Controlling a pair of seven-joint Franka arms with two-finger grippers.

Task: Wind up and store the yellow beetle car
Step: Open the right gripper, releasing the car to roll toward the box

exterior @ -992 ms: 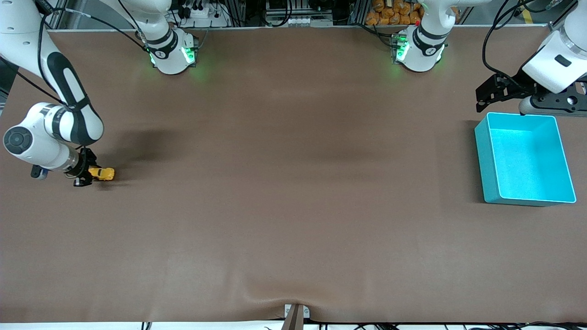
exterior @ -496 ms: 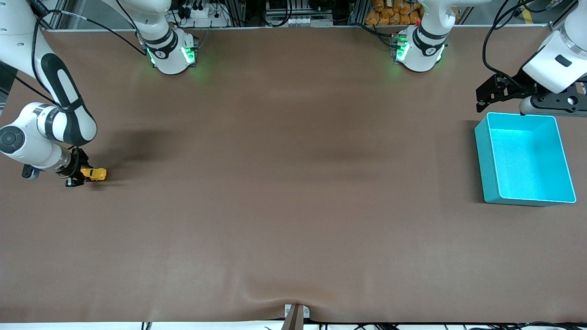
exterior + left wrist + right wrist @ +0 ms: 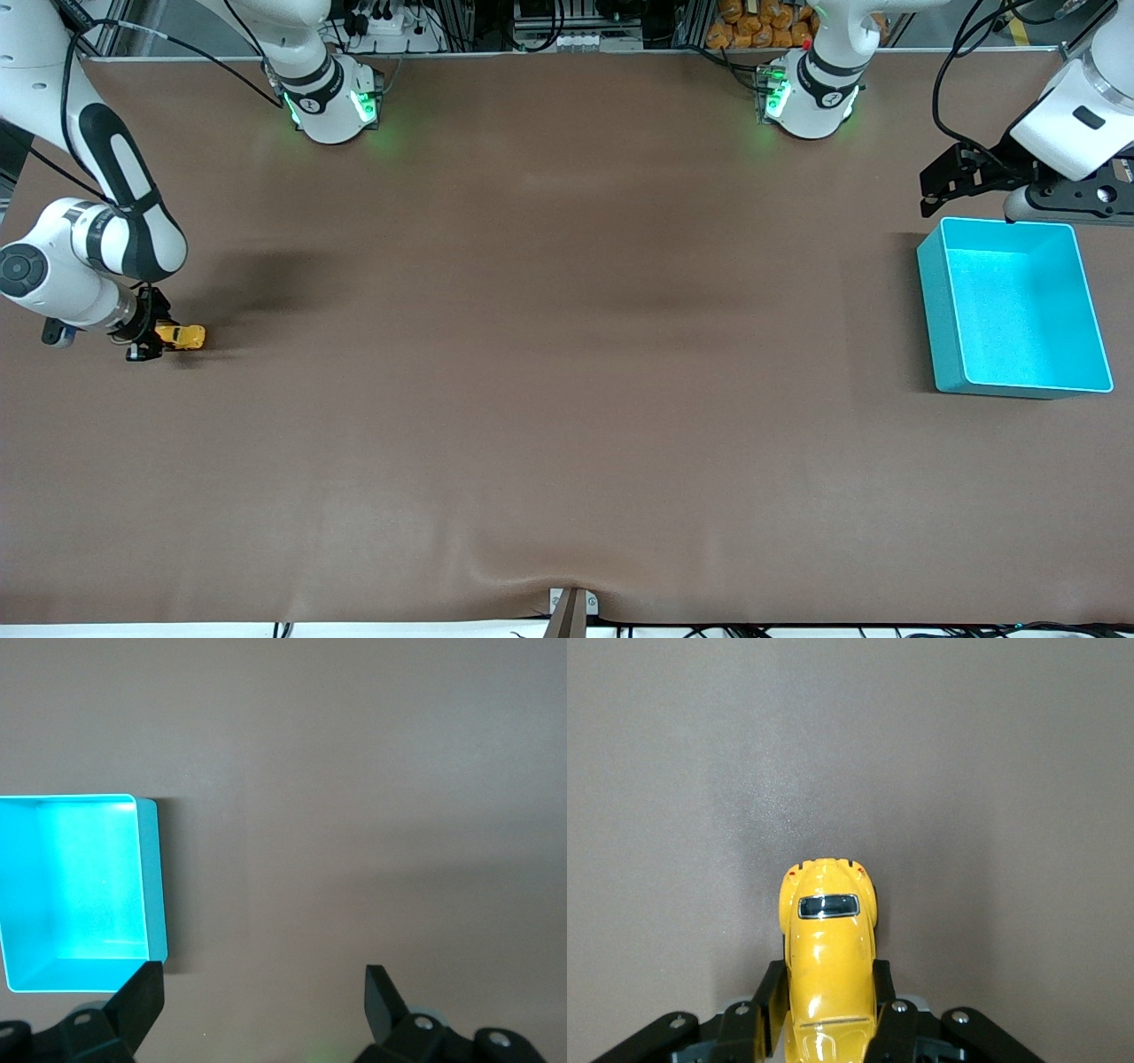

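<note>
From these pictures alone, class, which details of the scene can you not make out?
- Yellow beetle car: wheels unseen in right wrist view, hidden by its body and the right gripper.
- Car in front view: too small for details.
- Teal bin: cut off by left wrist view's edge.

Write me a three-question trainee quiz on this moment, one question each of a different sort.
1. True or false: the right gripper is shut on the yellow beetle car.
2. The teal bin holds: A) the car, B) nothing visible, C) a cloth.
3. Fill in: the left gripper, fingers open, waits above the brown table by the bin's edge toward the robots' ____.

Key
1. True; its fingers clamp the car's sides at the right arm's end of the table.
2. B.
3. Bases.
</note>
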